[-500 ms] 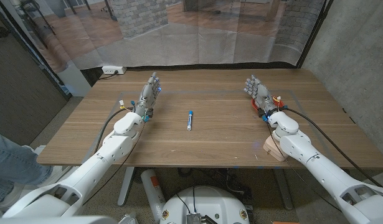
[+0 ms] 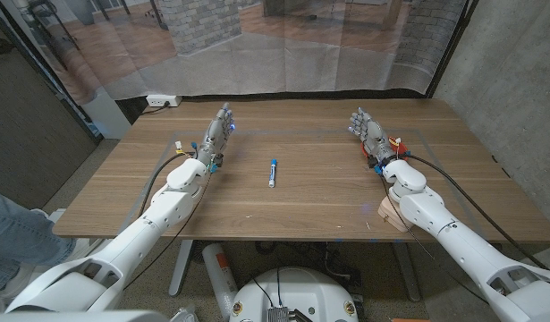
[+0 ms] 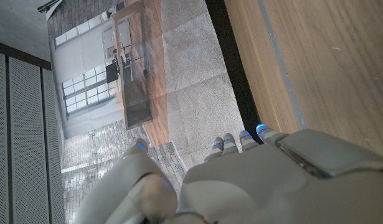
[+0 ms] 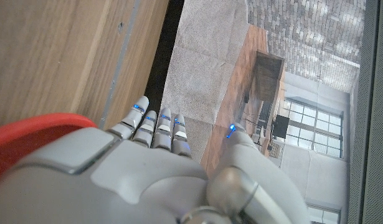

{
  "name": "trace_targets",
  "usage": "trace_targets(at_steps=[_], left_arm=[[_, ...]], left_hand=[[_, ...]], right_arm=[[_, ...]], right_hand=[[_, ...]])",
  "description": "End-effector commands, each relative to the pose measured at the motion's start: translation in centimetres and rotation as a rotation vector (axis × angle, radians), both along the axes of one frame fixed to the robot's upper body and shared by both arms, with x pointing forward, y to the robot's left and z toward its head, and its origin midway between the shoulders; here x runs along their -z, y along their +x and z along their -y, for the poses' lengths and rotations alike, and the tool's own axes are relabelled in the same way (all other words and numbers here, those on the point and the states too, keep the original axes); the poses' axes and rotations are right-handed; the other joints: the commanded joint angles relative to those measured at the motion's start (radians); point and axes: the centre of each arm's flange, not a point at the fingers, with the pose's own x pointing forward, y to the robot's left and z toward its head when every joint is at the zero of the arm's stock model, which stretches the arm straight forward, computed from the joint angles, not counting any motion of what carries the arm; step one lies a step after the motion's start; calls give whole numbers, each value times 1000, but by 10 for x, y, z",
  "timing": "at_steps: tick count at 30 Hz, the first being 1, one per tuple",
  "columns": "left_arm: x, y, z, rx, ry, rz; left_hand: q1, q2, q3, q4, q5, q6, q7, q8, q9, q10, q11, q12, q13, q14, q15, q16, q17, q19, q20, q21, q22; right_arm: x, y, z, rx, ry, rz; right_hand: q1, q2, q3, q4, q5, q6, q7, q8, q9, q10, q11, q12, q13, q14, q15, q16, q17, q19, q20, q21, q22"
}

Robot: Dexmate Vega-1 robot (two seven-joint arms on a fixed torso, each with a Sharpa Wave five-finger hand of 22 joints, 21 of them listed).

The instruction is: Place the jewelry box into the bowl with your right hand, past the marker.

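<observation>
Right hand (image 2: pixel 368 132) empty, fingers straight and slightly apart, raised over the far right part of the wooden table (image 2: pixel 328 192). Left hand (image 2: pixel 217 134) likewise empty, fingers stretched out, over the far left part. Red bowl (image 2: pixel 398 143) just beside the right hand, mostly hidden under its wrist. Pale wooden jewelry box (image 2: pixel 389 216) at the table's near edge towards the right corner, partly under the right forearm. Blue-and-white marker (image 2: pixel 272 172) lying at the table's middle, well apart from both hands.
</observation>
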Motion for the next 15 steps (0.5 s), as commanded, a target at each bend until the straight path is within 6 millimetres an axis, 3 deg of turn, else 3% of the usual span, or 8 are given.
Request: trace_targets(at_steps=[1, 8, 15], left_arm=[[2, 0, 8, 13, 14, -18], [-6, -4, 6, 1, 27, -9], [-9, -6, 5, -11, 32, -13]], left_hand=[[10, 2, 3, -2, 5, 1, -1, 4, 5, 0, -4, 9, 4, -18, 1, 3, 3, -34, -8, 4, 2], [16, 12, 5, -4, 6, 15, 1, 7, 5, 16, -4, 12, 4, -4, -2, 6, 2, -18, 2, 10, 2], [19, 17, 6, -5, 6, 21, 0, 8, 5, 20, -3, 13, 4, -1, 0, 5, 2, -18, 5, 9, 2]], right_arm=[[-8, -9, 0, 10, -18, 42], [-7, -13, 7, 28, -37, 48], [-4, -20, 11, 26, -25, 65]], right_hand=[[21, 5, 3, -12, 2, 19, -5, 11, 3, 19, -8, 9, 3, 12, -5, 5, 2, 9, -39, -9, 5], [30, 9, 1, -21, -2, 35, -13, 13, 3, 45, -18, 15, 4, 39, -22, 12, 3, 46, -50, -9, 6], [33, 10, 0, -23, -2, 36, -15, 13, 3, 46, -16, 14, 4, 40, -21, 11, 4, 47, -50, -12, 6]])
